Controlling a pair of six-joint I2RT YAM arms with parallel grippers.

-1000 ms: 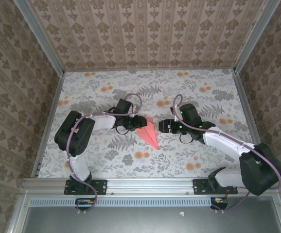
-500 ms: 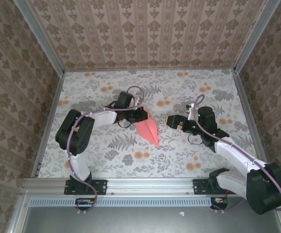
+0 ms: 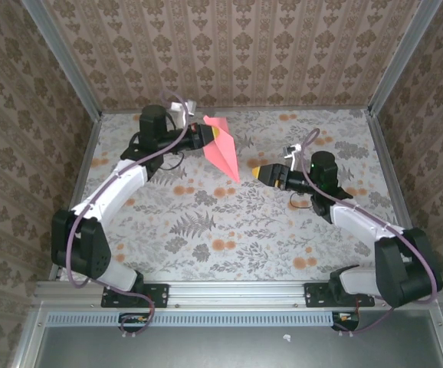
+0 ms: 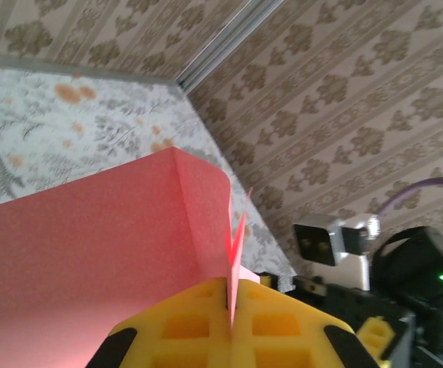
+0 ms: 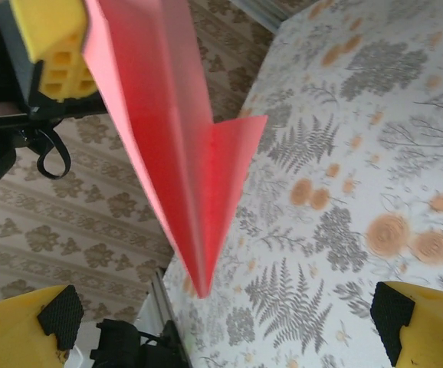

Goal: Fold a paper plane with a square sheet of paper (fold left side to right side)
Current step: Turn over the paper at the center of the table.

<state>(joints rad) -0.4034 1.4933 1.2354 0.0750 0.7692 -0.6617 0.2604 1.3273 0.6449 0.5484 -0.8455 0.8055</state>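
Holding the paper plane above the table, toward 12 o'clock.
The left gripper is closed on its wide end. The long axis runs from 11 to 5 o'clock, and the tip points near the right gripper, whose jaws stand wide and empty.

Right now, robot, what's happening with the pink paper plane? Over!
Left gripper shut on the slim salmon-pink paper plane, gripping its wide end. Right gripper open, holding nothing, near the plane's tip. Nothing between them.
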